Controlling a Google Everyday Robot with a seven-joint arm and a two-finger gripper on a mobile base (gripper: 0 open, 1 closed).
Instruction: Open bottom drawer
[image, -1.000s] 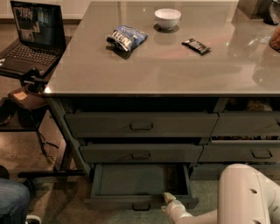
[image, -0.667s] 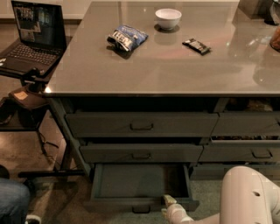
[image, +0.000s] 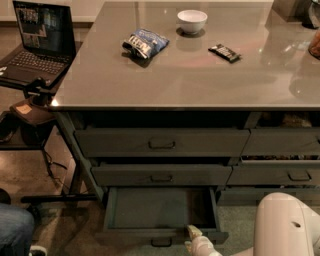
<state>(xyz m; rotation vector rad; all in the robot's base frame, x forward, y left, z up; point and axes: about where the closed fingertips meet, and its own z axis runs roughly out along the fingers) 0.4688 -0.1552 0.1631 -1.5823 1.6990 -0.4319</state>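
The bottom drawer (image: 150, 210) is a wide dark grey drawer pulled out from under the two taller drawers, showing a broad flat shallow tray. Its thin front panel (image: 130, 234) has a small rectangular centre handle (image: 161, 242) at the frame's lower edge. My gripper (image: 192, 237) is at the drawer's front edge, just right of the handle, with a pale fingertip (image: 193, 231) resting on the top of the front panel. The white arm (image: 285, 225) comes in from the lower right.
A grey counter (image: 200, 80) holds a chip bag (image: 145, 43), a white bowl (image: 192, 21) and a dark snack bar (image: 224, 52). A laptop (image: 37, 42) sits on a stand at left. A neighbouring drawer stack (image: 285, 160) is at right. A person's knee (image: 12, 232) is lower left.
The view has barely changed; the drawer stays pulled out and the gripper has drawn it slightly further out.
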